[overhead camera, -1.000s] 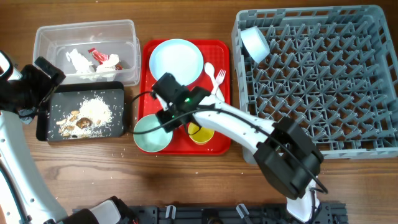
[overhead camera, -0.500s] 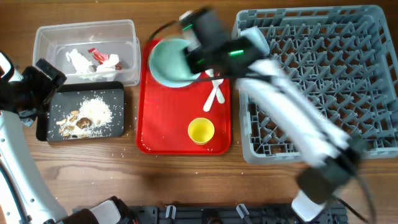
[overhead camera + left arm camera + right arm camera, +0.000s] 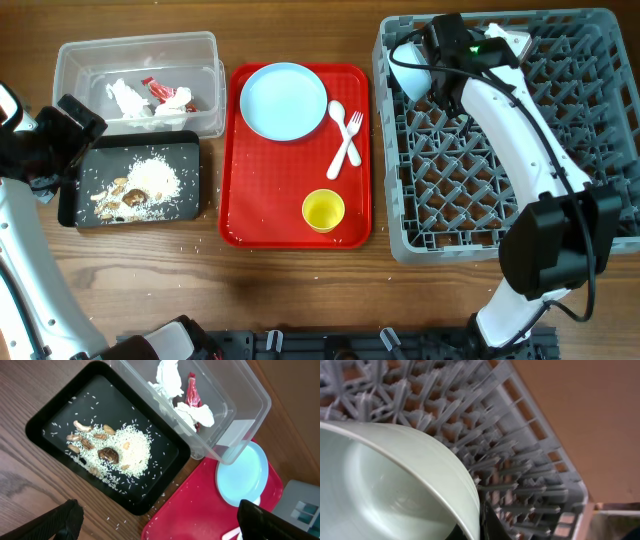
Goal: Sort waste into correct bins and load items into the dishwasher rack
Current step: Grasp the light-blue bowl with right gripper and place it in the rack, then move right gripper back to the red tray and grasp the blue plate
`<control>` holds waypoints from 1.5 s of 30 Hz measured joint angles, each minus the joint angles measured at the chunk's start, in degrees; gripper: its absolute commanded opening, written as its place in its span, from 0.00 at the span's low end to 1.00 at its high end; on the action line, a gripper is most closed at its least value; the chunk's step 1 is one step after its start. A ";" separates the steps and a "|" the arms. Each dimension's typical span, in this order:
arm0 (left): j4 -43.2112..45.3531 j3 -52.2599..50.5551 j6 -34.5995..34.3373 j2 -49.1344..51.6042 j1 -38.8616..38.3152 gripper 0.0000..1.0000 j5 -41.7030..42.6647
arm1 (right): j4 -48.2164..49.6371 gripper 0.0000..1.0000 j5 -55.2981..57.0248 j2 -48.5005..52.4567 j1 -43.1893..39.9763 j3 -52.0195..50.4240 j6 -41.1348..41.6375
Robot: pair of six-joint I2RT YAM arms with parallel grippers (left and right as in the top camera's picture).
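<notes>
Right pincer (image 3: 479, 519) pinches the thin rim of a smooth, rounded mint bowl (image 3: 395, 485), one dark finger (image 3: 492, 527) against its lip. Just beyond the bowl spreads the grey plastic dishwasher rack (image 3: 520, 475), a lattice of pegs. Left pincer (image 3: 160, 512) is spread wide above a shallow black tray (image 3: 55, 420) of loose rice (image 3: 135, 447) and brown scraps (image 3: 106, 454).

Free room around the red tray (image 3: 262, 215)

Its near-left half lies bare, and the worktop (image 3: 300, 290) in front is open. The plate (image 3: 284, 101), spoon (image 3: 337, 112), fork (image 3: 354, 121) and yellow cup (image 3: 323, 210) fill the rest. The clear tub (image 3: 205, 60) and black tray (image 3: 188, 200) crowd its left side. To its right, the right arm (image 3: 510, 120) blocks the rack (image 3: 560, 150) corner, its tool (image 3: 445, 48) clamping a mint bowl (image 3: 395, 485).
</notes>
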 measured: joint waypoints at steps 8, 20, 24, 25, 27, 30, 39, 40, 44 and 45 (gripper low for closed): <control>0.00 0.00 0.00 0.00 0.00 1.00 -0.02 | 5.22 0.04 11.19 -0.04 14.51 -10.51 -2.69; 0.00 0.00 0.00 0.00 0.00 1.00 0.00 | 9.01 0.04 15.58 -0.07 14.34 -15.76 -6.91; -0.02 0.00 0.00 0.00 0.00 1.00 0.00 | 11.50 0.04 15.21 -0.68 14.49 -17.46 -7.21; 0.00 0.00 -0.02 0.00 0.00 1.00 0.00 | 11.89 0.04 14.80 -0.83 14.49 -17.49 -7.87; 0.00 0.00 0.00 0.00 0.00 1.00 0.00 | 12.31 0.04 14.43 -0.94 14.49 -17.49 -10.03; 0.00 0.00 0.00 0.00 0.00 1.00 0.00 | 12.48 0.04 15.98 -0.96 14.58 -17.57 -12.17; 0.00 0.00 0.00 0.00 0.00 1.00 -0.02 | 10.49 0.32 16.46 -0.98 19.39 -18.18 -22.10; -0.02 0.00 0.00 0.00 0.00 1.00 0.00 | 10.19 0.43 14.47 -1.05 20.02 -18.25 -23.08; 0.00 0.00 0.00 0.00 0.00 1.00 0.00 | 9.92 0.65 9.05 -1.11 20.90 -18.62 -25.35; 0.00 0.00 0.00 0.00 0.00 1.00 0.00 | 9.90 0.67 8.09 -1.11 20.92 -18.64 -25.99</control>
